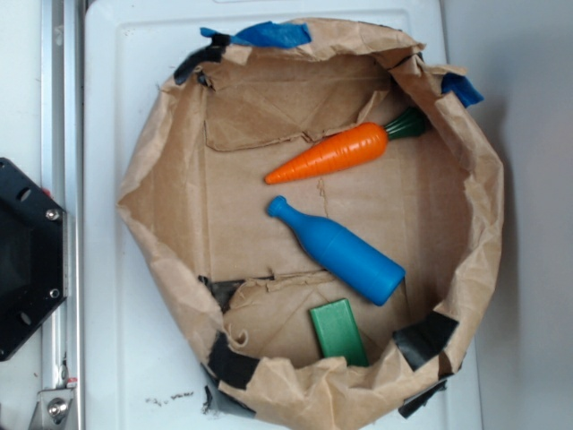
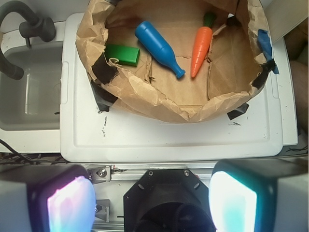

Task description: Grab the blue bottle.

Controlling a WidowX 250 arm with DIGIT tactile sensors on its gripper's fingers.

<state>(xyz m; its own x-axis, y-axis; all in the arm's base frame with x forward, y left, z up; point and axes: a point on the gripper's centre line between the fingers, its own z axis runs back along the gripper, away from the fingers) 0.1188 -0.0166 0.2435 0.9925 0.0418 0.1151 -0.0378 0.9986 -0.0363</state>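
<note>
three toys lie inside a crumpled brown paper enclosure (image 1: 152, 193) that sits on a white tray (image 1: 116, 107). in the exterior view the blue bottle (image 1: 338, 250) lies on its side near the middle of the frame, its narrow knobbed neck aimed to the upper left and its thick base to the lower right. just above it, apart from it, an orange carrot (image 1: 331, 154) lies at a slant with its green top toward the upper right and its tip toward the left. below the bottle's base, near the bottom edge of the paper wall, sits a flat green block (image 1: 338, 331); whether it touches the bottle i cannot quite tell from this angle, though a thin strip of paper seems to show between them. scraps of blue tape (image 1: 271, 35) cling to the top rim of the paper and black tape (image 1: 425, 339) patches its lower corners. in the wrist view the gripper (image 2: 153, 203) fills the bottom of the frame, its two fingers (image 2: 70, 203) (blurred and glowing, one at the lower left, one at the lower right) set wide apart with nothing between them, well clear of the enclosure. there the bottle lies in the upper middle, between the green block on its left and the carrot on its right. a grey sink (image 2: 29, 96) with a dark faucet (image 2: 29, 24) occupies the left edge of that view.
</note>
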